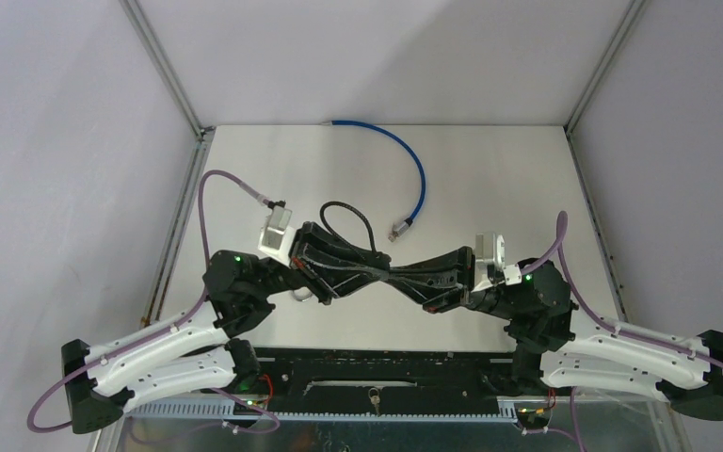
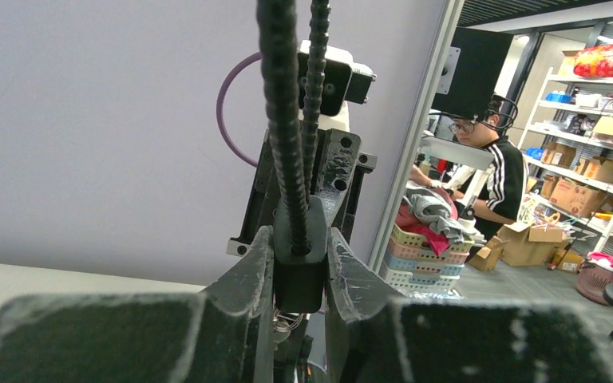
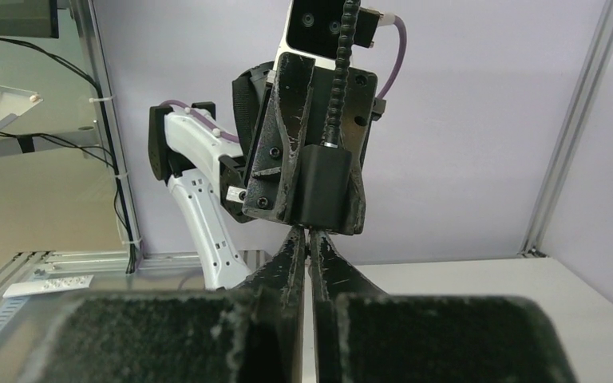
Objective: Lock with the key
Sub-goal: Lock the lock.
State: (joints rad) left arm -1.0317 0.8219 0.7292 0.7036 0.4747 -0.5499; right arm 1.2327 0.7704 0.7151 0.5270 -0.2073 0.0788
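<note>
A black cable lock is held between the two arms at mid-table. Its block-shaped body [image 2: 299, 275] [image 3: 325, 187] sits between the fingers of my left gripper [image 2: 299, 247] [image 1: 386, 275], which is shut on it. The ribbed cable [image 2: 283, 120] [image 1: 348, 221] loops back over the left wrist. My right gripper [image 3: 310, 235] [image 1: 419, 287] faces the left one, its tips pinched together right at the end of the lock body. The key itself is hidden between those tips. Only a thin metal key ring [image 2: 289, 323] shows under the body.
A blue network cable [image 1: 419, 174] curves across the far half of the white table [image 1: 490, 188]. Aluminium frame posts [image 1: 165, 66] [image 1: 602, 66] and grey-lilac walls close in the sides. The black base rail [image 1: 386, 367] runs along the near edge.
</note>
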